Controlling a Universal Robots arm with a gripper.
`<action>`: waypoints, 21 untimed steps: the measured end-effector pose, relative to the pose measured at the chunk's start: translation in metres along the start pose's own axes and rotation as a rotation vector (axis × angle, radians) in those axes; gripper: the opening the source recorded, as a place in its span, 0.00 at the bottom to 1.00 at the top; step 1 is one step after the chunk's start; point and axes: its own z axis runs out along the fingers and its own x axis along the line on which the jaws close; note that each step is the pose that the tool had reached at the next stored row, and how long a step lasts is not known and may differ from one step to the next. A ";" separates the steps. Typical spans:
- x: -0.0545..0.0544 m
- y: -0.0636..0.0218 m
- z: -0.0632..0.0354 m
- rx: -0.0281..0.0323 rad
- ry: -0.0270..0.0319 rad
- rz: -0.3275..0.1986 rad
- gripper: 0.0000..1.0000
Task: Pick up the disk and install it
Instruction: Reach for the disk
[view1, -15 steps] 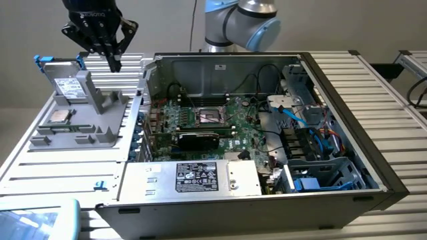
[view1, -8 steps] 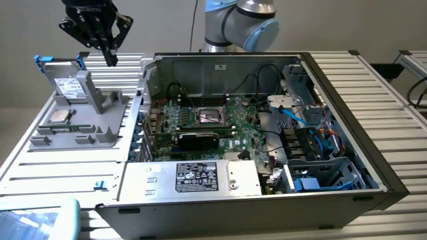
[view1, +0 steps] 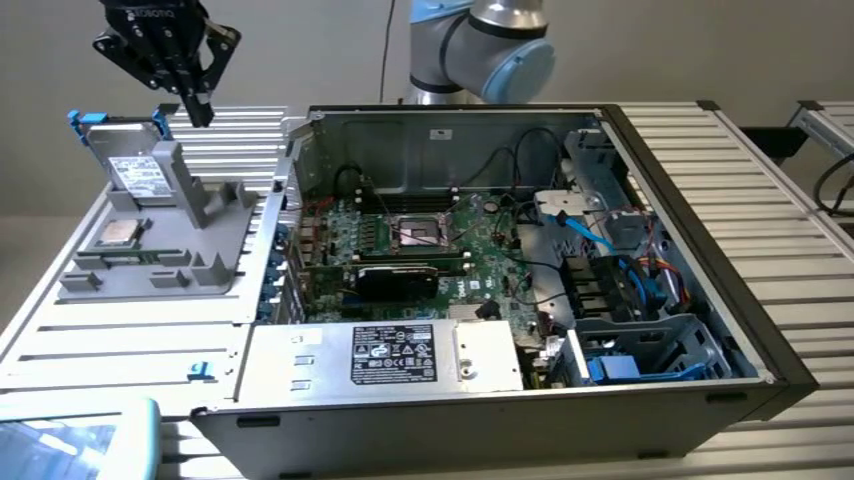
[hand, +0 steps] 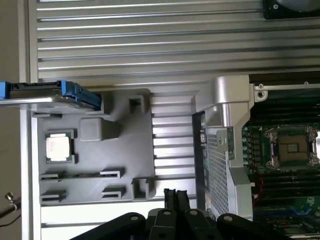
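1. Step in hand: retreat from the disk, I reckon. Nothing is held.
2. Gripper (view1: 198, 108) sits upper left of exterior view, fingers pinched together, empty, above and just beside the disk (view1: 138, 172), not touching.
3. Disk stands upright in grey fixture (view1: 214, 250), blue carrier frame (view1: 83, 122) at its top.
4. Imo a pick needs the fingers spread first, then centred over disk's top edge.

Your layout, keyed to the holder (view1: 200, 265) (hand: 125, 145):
You've got the disk (view1: 138, 175) (hand: 40, 95) on edge at its far end, chip (view1: 120, 232) (hand: 59, 147) flat on it, case (view1: 441, 135) (hand: 225, 100) just beside on the exterior view's right, gripper (view1: 198, 115) (hand: 175, 200) above, near the disk.
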 end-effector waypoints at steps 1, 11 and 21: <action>0.004 0.0008 -0.0001 0.0000 0.0000 0.000 0.11; 0.044 0.0137 -0.0002 0.0000 0.0000 0.000 0.11; 0.082 0.0294 -0.0002 0.0000 0.0000 0.000 0.11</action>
